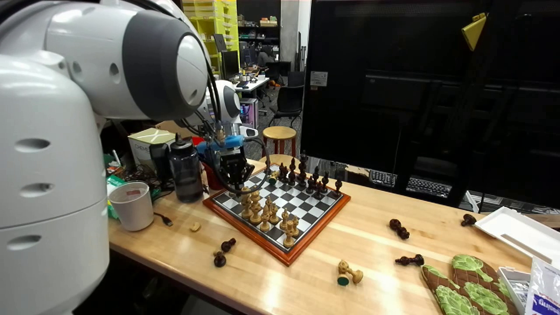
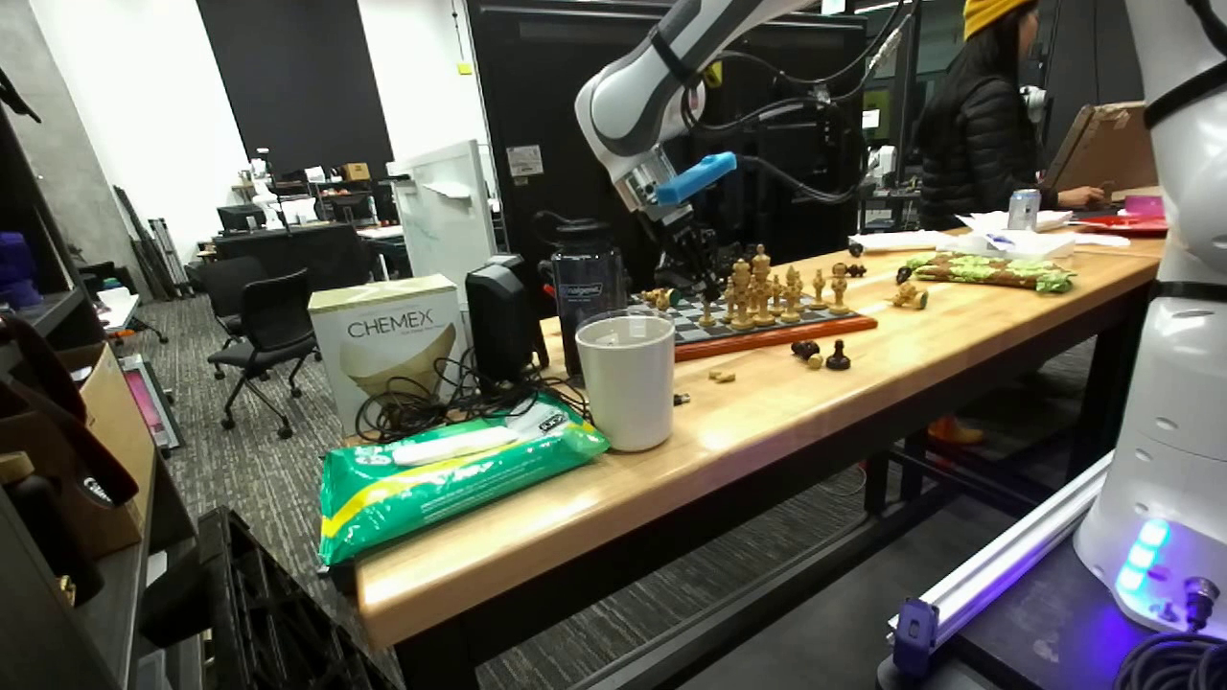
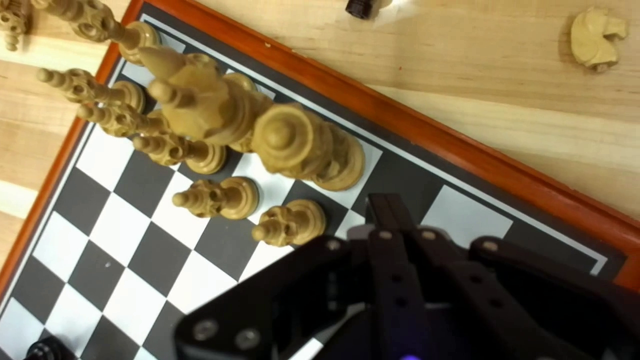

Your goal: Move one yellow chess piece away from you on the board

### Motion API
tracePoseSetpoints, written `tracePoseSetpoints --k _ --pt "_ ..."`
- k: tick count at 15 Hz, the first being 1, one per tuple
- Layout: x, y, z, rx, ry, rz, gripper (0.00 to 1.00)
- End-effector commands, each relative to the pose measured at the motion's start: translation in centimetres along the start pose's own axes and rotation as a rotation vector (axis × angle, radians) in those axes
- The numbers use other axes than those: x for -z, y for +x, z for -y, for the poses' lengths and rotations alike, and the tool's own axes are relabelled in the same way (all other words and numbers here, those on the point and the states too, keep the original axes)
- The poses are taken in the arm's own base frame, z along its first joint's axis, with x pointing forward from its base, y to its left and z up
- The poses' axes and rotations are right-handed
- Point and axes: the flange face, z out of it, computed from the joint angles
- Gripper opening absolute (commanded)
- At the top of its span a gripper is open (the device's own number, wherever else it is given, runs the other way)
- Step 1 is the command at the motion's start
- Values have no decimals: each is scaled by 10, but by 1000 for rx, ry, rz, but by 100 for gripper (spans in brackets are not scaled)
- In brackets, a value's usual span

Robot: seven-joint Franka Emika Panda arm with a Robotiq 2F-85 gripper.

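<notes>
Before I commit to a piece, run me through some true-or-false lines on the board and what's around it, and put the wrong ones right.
1. The gripper is over the board. True.
2. Every yellow piece on the board stands upright. False: one yellow piece there lies on its side.
3. All the dark pieces are on the board. False: at least one dark piece lies on the table.
4. The dark bottle stands upright. True.
5. The green packet lies beside the white cup. True.
6. The white cup lies on its side. False: it stands upright.
</notes>
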Motion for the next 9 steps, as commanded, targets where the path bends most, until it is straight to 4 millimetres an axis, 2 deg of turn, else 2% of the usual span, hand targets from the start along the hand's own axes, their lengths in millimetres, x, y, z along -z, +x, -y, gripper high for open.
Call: tracePoseSetpoints --k 1,9 --pt "15 -19 4 14 47 7 0" --pt "60 -54 1 12 145 -37 0"
